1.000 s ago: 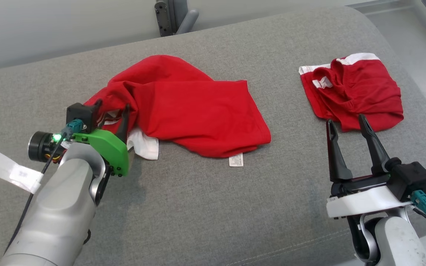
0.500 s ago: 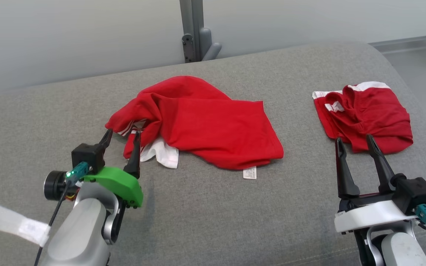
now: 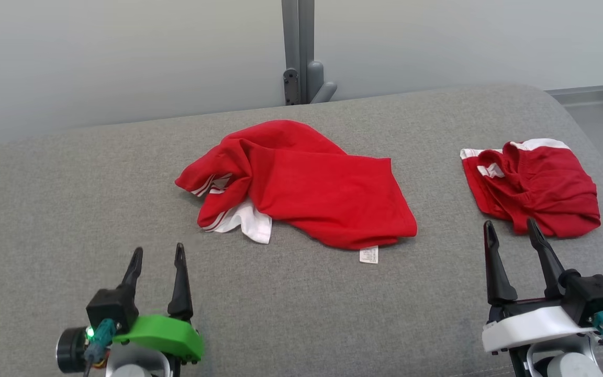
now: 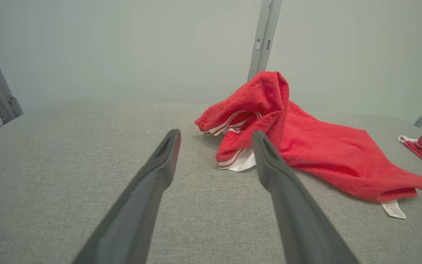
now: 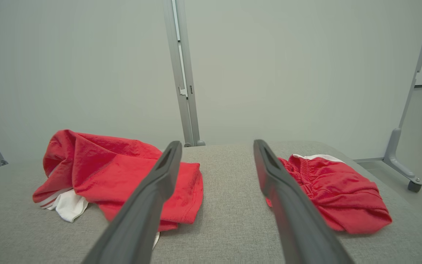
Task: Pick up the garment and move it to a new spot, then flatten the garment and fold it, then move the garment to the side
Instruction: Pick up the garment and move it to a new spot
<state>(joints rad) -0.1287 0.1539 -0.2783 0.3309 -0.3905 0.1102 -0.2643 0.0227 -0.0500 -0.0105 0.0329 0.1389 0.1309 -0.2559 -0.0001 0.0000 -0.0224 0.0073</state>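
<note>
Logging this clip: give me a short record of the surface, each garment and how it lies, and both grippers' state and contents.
surface: grey cushion
garment 1: red shirt, crumpled, mid-cushion, white label at its near edge
garment 2: red shorts, white trim, bunched, to the right, apart from the shirt
left gripper: open, empty, short of the shirt
right gripper: open, empty, by the shorts' near edge
</note>
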